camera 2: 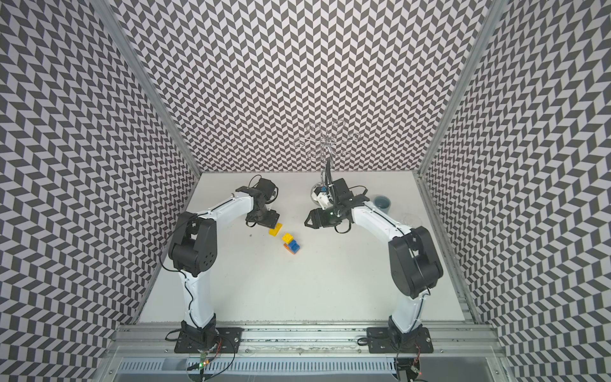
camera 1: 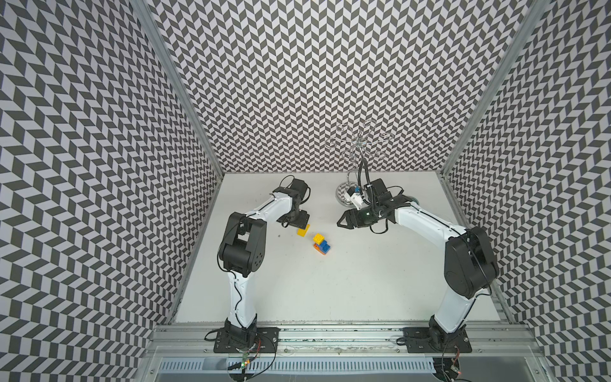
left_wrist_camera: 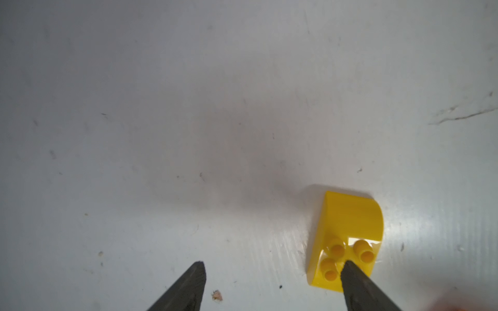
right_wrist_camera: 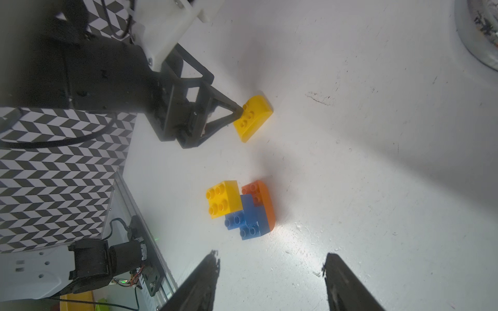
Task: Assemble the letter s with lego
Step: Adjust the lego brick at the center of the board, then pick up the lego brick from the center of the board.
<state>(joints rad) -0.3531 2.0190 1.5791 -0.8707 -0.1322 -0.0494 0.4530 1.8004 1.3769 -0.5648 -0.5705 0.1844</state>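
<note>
Entry: loose yellow brick (left_wrist_camera: 347,223), curved end, flat on the table (camera 1: 363,281), at 10 o'clock of the joined figure (camera 1: 321,244) (yellow, blue, orange), near but apart
Entry: left gripper (left_wrist_camera: 273,265), jaws wide apart, nothing held; one fingertip (left_wrist_camera: 358,282) over the studs, brick off-centre
Step, judged: shift sideways to straddle the brick before closing, else it skids
Entry: right gripper (right_wrist_camera: 271,255), jaws apart, empty, at 2 o'clock of the figure
Views: both wrist views show the left tip meeting the brick; a top view shows a grey cup (camera 2: 383,203)

2 high downward overviews, 2 close wrist views (shared: curved yellow brick (left_wrist_camera: 347,223))
</note>
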